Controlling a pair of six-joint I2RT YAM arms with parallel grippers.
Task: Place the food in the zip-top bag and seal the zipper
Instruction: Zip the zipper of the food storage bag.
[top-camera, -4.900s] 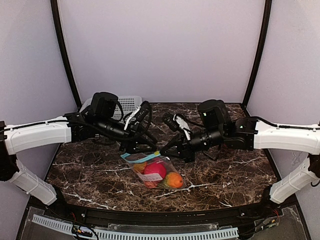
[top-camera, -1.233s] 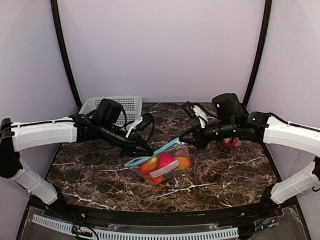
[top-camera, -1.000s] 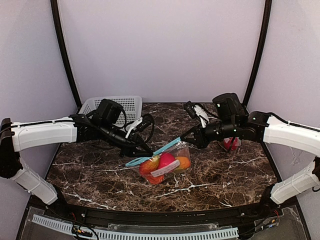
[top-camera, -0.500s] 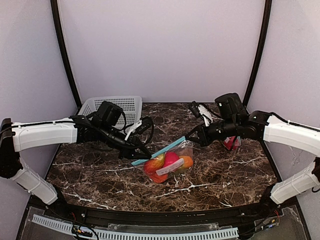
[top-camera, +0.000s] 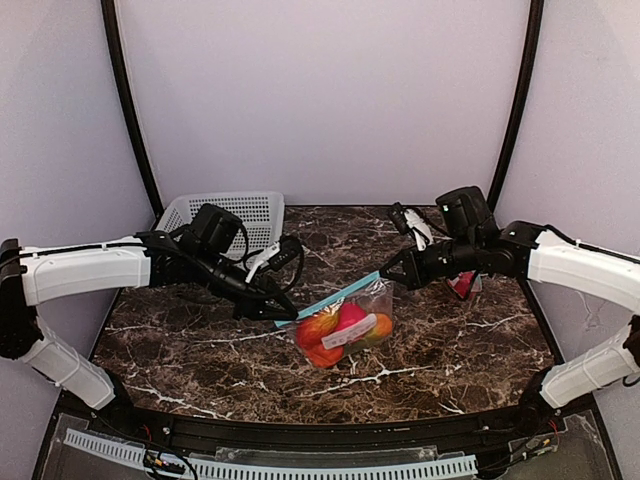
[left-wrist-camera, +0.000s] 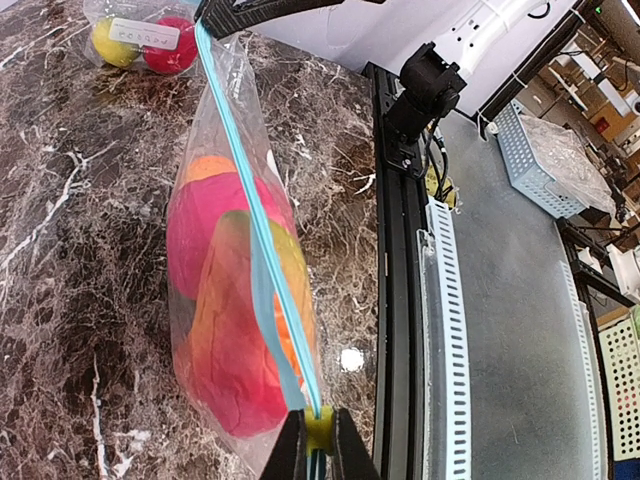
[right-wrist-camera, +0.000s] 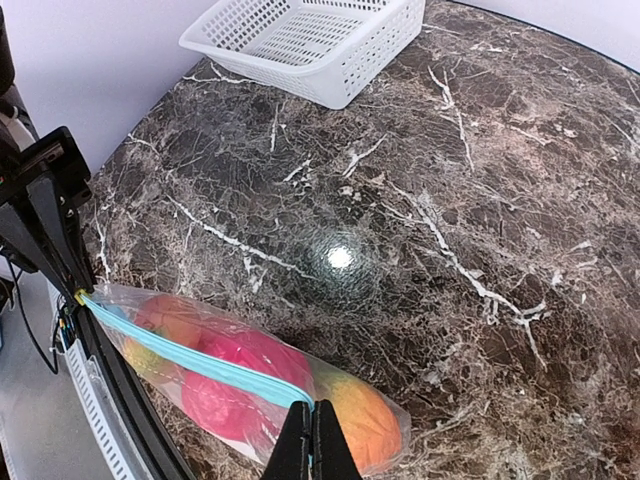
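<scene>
A clear zip-top bag (top-camera: 345, 322) hangs stretched between both grippers just above the marble table (top-camera: 200, 345). Its teal zipper strip (top-camera: 335, 296) runs taut from one gripper to the other. The food (top-camera: 340, 320) is inside it: red, pink and orange fruits (left-wrist-camera: 215, 330). My left gripper (top-camera: 287, 314) is shut on the yellow-green zipper slider (left-wrist-camera: 318, 432) at the strip's left end. At the strip's right end my right gripper (top-camera: 385, 277) is shut on the bag's edge (right-wrist-camera: 300, 395), beside an orange fruit (right-wrist-camera: 365, 425).
A white mesh basket (top-camera: 250, 210) stands at the back left. A second small bag (top-camera: 462, 286) holding red and yellow fruits (left-wrist-camera: 140, 40) lies behind my right arm. The table's black front rail (top-camera: 320, 432) runs close to the hanging bag.
My right gripper has shifted slightly to the right with the bag held between both grippers; the bag now hangs slightly farther right. The strip has stayed taut.
</scene>
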